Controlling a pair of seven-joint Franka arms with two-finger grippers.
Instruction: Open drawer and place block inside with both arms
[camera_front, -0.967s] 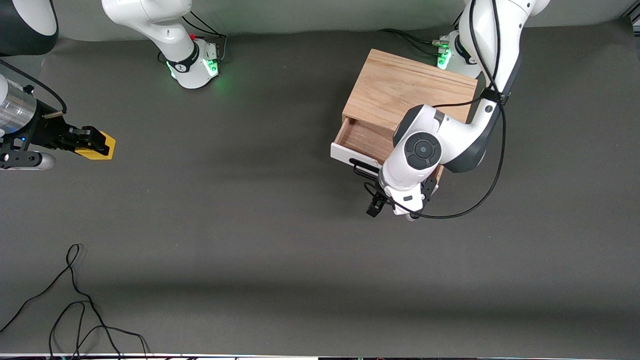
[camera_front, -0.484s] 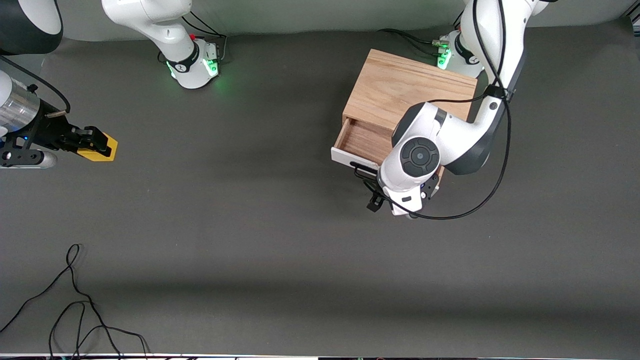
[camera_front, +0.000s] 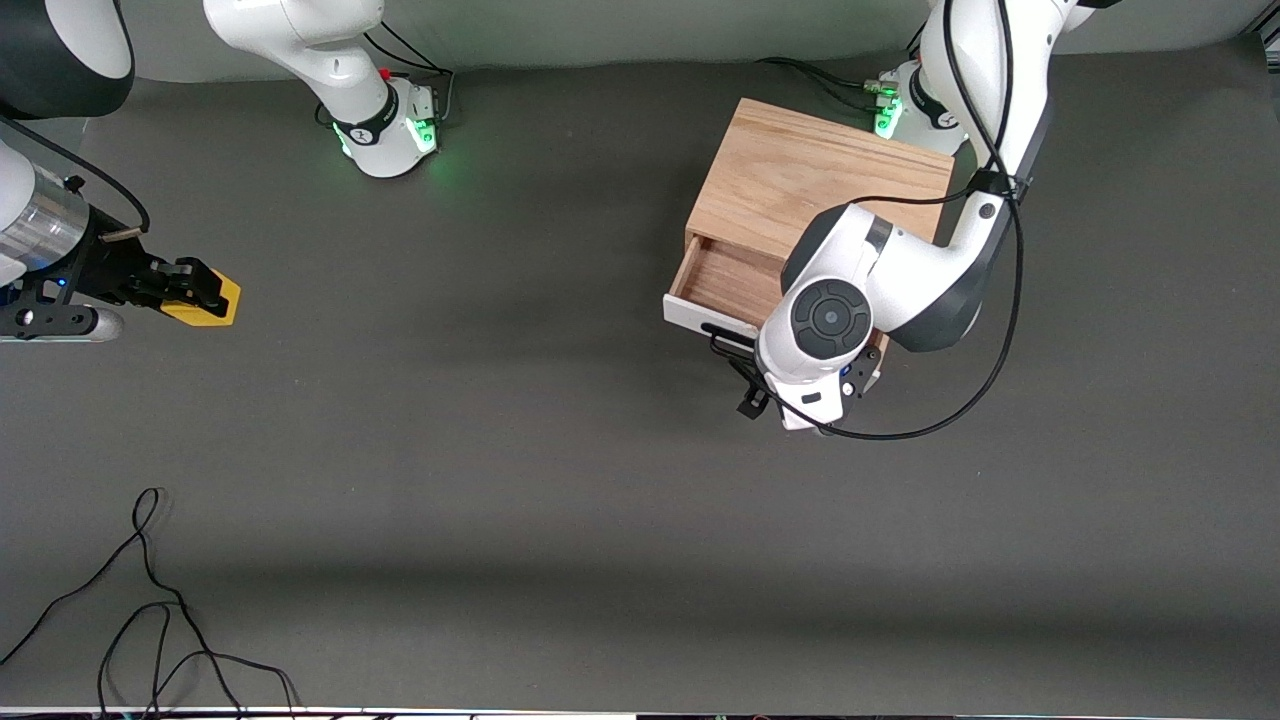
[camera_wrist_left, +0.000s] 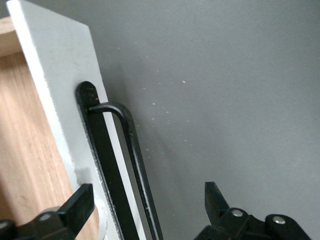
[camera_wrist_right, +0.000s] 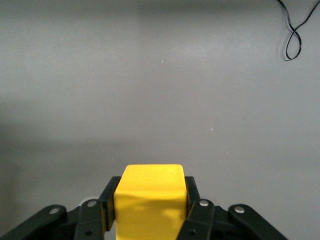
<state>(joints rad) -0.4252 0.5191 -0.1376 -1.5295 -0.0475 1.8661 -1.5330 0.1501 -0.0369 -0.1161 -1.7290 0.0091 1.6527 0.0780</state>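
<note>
The drawer stands partly pulled out of the oak cabinet, with its wooden inside showing. My left gripper hangs over the drawer's white front panel and is open. One of its fingers is over the drawer's inside and the other is out in front, so the black bar handle lies between them untouched. My right gripper is shut on the yellow block, high over the table at the right arm's end. The block fills the space between the pads.
A loose black cable lies on the grey table close to the front camera, toward the right arm's end, and shows as a loop in the right wrist view. The left arm's own cable hangs in a loop beside the cabinet.
My right gripper has held the block in nearly the same place. The left gripper has shifted slightly toward the cabinet. The drawer has stayed put.
</note>
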